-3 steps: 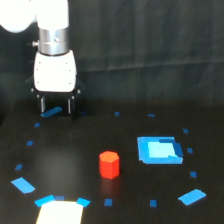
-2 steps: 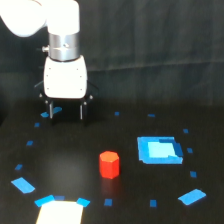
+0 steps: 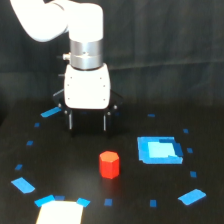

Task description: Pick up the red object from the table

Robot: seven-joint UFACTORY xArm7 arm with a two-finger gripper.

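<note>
The red object (image 3: 109, 165) is a small red-orange hexagonal block standing upright on the black table (image 3: 130, 195), a little below the middle of the exterior view. My gripper (image 3: 87, 122) hangs from the white arm behind the block and slightly toward the view's left. Its two dark fingers (image 3: 70, 121) point down and stand apart, so it is open and empty. A clear gap separates the fingertips from the block.
A flat blue square patch (image 3: 158, 149) lies to the block's right. A white sheet (image 3: 60, 212) sits at the bottom left edge. Small blue tape marks (image 3: 191, 196) dot the table around the block. A dark curtain hangs behind.
The arm and open gripper have moved toward the exterior view's right and nearer to the red block. The block has not moved.
</note>
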